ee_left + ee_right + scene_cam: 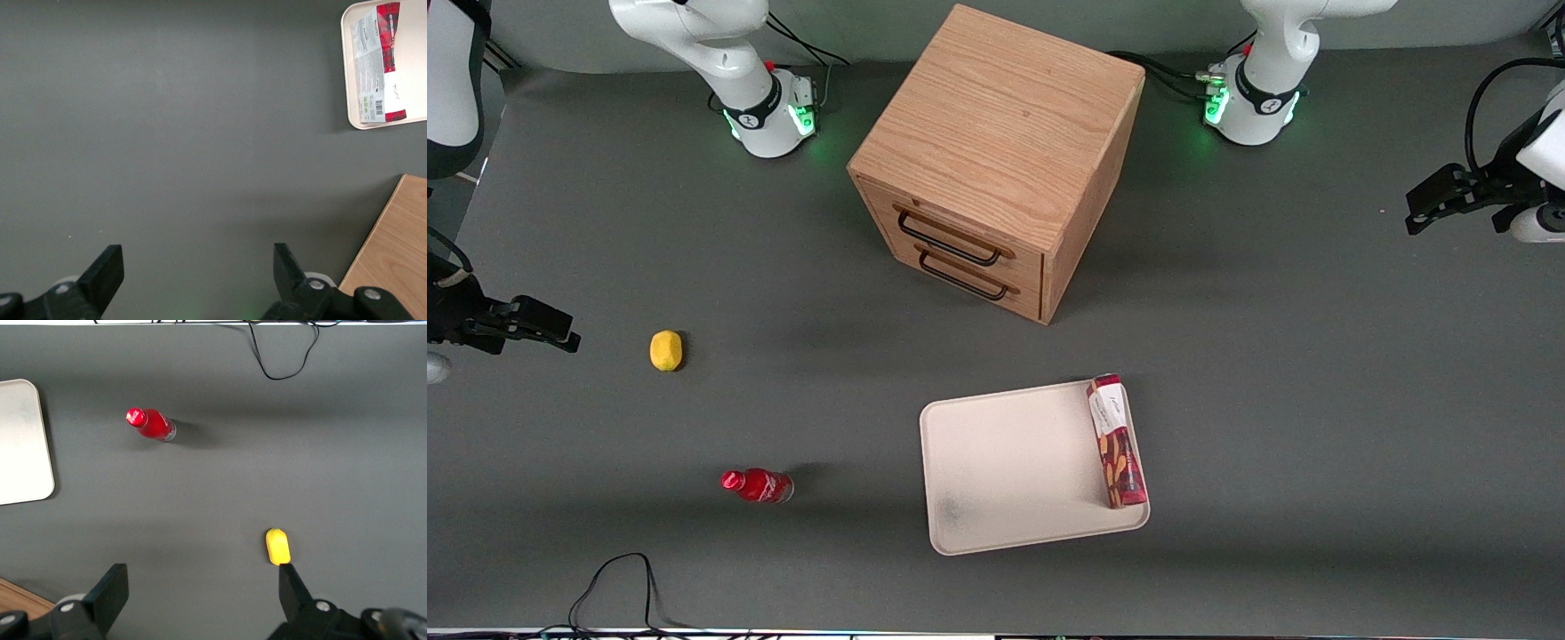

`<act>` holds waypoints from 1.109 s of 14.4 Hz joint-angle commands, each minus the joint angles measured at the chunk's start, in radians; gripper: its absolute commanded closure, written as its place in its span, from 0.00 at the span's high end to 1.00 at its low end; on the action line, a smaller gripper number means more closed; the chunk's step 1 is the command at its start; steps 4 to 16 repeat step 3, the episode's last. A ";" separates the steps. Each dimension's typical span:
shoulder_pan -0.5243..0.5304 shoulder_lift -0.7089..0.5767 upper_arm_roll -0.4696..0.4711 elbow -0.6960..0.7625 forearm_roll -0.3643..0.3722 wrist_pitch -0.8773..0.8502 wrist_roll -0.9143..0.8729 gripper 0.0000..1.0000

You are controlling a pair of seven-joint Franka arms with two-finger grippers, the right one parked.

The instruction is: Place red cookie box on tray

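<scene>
The red cookie box (1116, 441) lies flat in the cream-white tray (1005, 467), along the tray's rim on the working arm's side. The wrist view shows the box (379, 63) with its white panel facing the working arm, on a corner of the tray (348, 67). My gripper (1427, 206) hangs high at the working arm's end of the table, well away from the tray and farther from the front camera. It is open (198, 263), with only bare grey table between its fingers.
A wooden two-drawer cabinet (996, 160) stands mid-table, farther from the camera than the tray; its edge (393, 253) shows beside the gripper. Toward the parked arm's end lie a small red bottle (758, 485) and a yellow lemon (665, 349). A black cable (618, 587) loops at the front edge.
</scene>
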 commanded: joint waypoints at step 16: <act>-0.008 0.010 0.006 0.031 -0.014 -0.037 -0.011 1.00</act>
